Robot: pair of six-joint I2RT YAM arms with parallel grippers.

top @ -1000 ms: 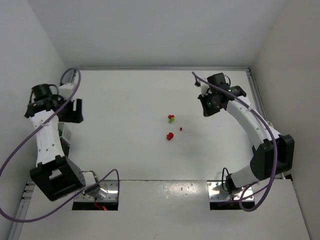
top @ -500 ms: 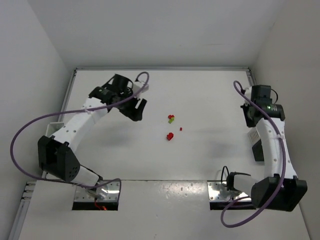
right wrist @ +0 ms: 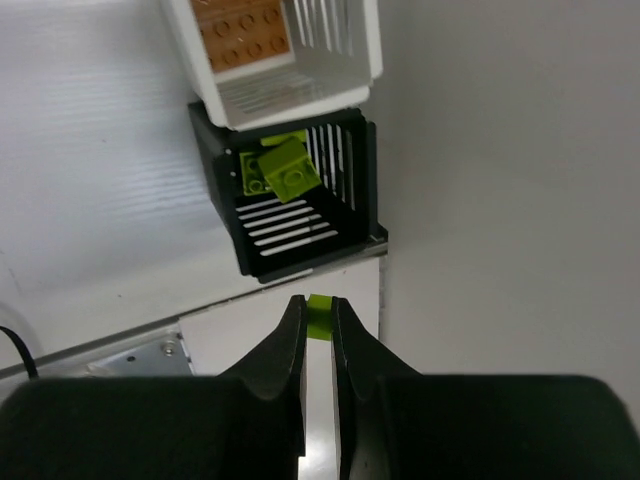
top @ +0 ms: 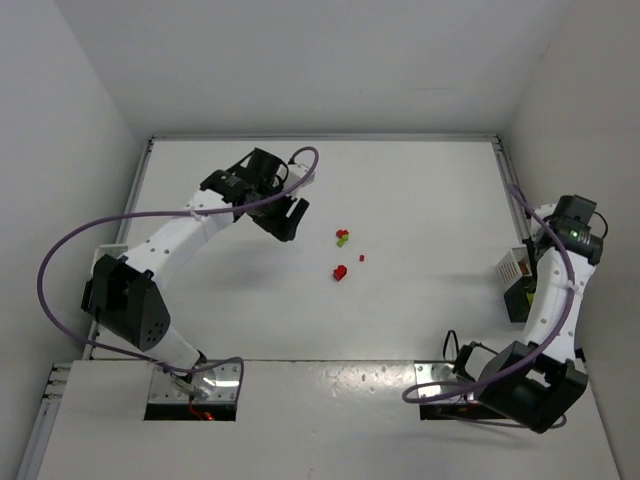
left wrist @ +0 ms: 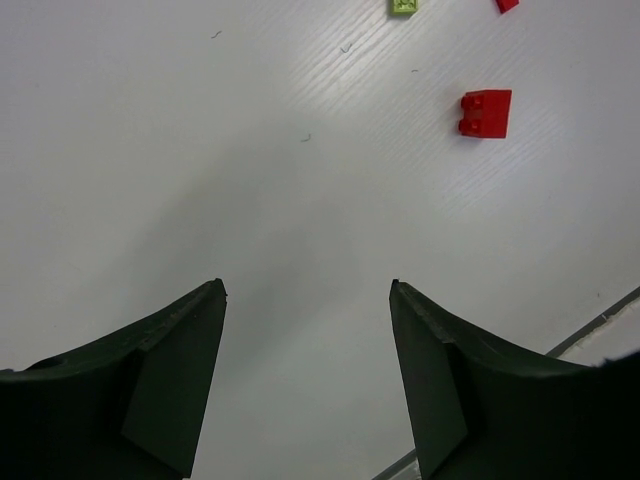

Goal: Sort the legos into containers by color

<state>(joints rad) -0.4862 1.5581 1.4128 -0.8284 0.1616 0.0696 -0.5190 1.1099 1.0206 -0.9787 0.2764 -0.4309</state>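
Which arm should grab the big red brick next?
Left: the left gripper, open, hangs near the big red brick. The right gripper is far off, shut on a lime brick near the black bin.

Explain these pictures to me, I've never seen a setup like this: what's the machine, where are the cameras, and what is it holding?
Two robot arms are bolted to a white table. One picture looks down from above; the other two come from a camera on each wrist. The left claw is open and empty above the table, near a loose red brick. The right claw pinches a lime brick near a black bin holding lime bricks; the white bin next to it holds orange bricks.
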